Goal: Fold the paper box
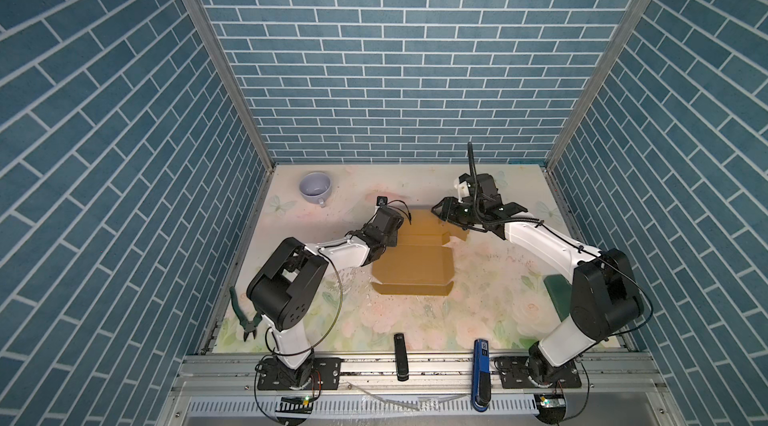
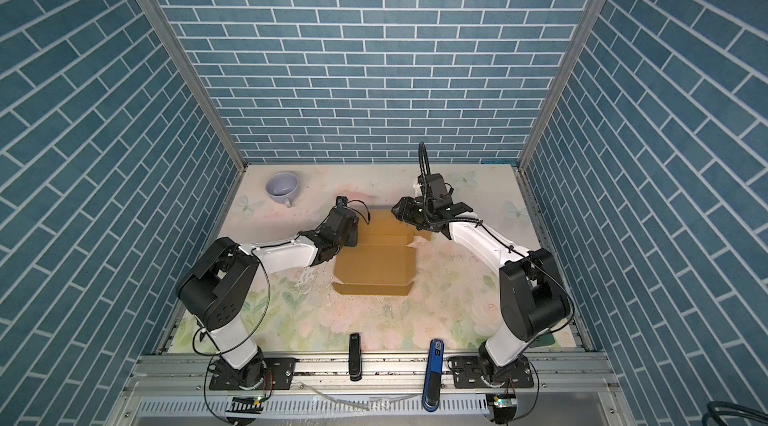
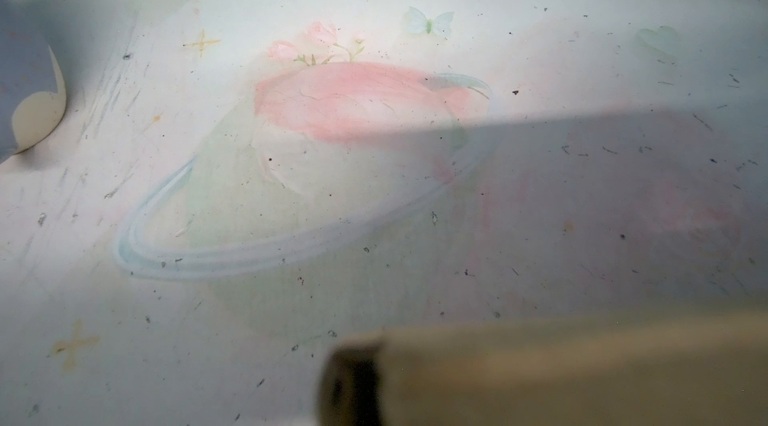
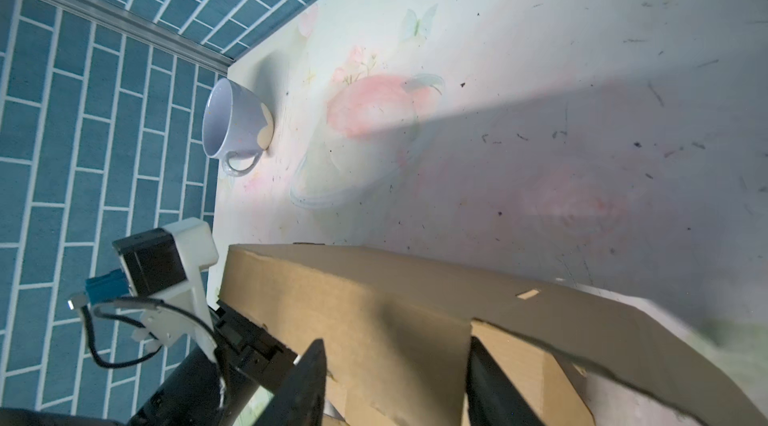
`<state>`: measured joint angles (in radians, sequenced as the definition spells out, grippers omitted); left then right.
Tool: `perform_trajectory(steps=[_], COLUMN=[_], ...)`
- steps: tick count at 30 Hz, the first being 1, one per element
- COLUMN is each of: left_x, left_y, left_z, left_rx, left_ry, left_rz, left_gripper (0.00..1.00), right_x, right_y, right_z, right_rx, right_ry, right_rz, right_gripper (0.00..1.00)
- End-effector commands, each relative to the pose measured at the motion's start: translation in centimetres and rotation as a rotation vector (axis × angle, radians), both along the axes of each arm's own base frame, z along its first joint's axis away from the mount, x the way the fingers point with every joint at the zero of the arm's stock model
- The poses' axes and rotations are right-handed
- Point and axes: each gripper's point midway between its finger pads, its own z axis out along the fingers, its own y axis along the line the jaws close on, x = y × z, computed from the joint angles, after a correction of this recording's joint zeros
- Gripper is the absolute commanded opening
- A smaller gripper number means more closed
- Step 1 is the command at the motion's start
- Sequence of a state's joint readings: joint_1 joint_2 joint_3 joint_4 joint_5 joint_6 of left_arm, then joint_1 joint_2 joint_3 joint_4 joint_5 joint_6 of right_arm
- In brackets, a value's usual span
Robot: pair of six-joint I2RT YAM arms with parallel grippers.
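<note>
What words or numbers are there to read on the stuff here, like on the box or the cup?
No text can be read anywhere.
The blue tool: a pale label at its far end, too small to read.
The paper box: plain, no print.
The cup: a cream pattern low on its side, no text.

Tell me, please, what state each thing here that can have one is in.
paper box: partly folded, far panel raised.
left gripper: jaws shut at the box's left edge.
right gripper: jaws open, above the cardboard.
mug: upright, empty.
</note>
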<state>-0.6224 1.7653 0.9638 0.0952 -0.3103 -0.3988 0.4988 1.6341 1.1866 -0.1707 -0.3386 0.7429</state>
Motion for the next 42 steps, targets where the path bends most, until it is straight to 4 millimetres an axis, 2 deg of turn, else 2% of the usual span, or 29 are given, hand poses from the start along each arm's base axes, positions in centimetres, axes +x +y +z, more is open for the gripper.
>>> perform_trajectory(steps=[1, 4, 10, 17, 22, 25, 31, 42], left_x=[-1.2, -1.1, -0.9, -0.8, -0.9, -0.9, -0.7, -1.1], left_y=[0.5, 0.6, 0.9, 0.8, 0.8, 0.9, 0.8, 0.9], left_z=[-1.4, -1.3, -0.7, 0.3, 0.3, 0.4, 0.2, 0.3], left_rx=[0.014, 0.014, 0.029, 0.025, 0.035, 0.04, 0.043, 0.036], left_ry=[0.055, 0.057, 0.064, 0.096, 0.127, 0.131, 0.138, 0.139], left_rz=[-0.007, 0.004, 0.03, 0.03, 0.031, 0.039, 0.04, 0.026], left_gripper=[0.07, 0.07, 0.07, 0.07, 0.07, 0.07, 0.07, 0.07], right_x=[0.3, 0.2, -0.8, -3.9, -6.1, -7.3, -8.7, -6.6], right_y=[1.5, 1.2, -1.9, -5.6, -7.3, -7.5, -6.9, -5.1], right_z=[0.2, 0.0, 0.2, 1.1, 1.5, 0.9, -2.5, -7.4], right_rx=[0.089, 0.076, -0.055, -0.156, -0.196, -0.206, -0.307, -0.34], right_ry=[0.016, 0.022, -0.011, -0.073, -0.11, -0.105, -0.08, -0.111], right_rz=[0.022, 0.013, -0.056, -0.085, -0.076, -0.048, 0.003, -0.012], right_gripper=[0.52, 0.51, 0.52, 0.53, 0.54, 0.54, 0.52, 0.53])
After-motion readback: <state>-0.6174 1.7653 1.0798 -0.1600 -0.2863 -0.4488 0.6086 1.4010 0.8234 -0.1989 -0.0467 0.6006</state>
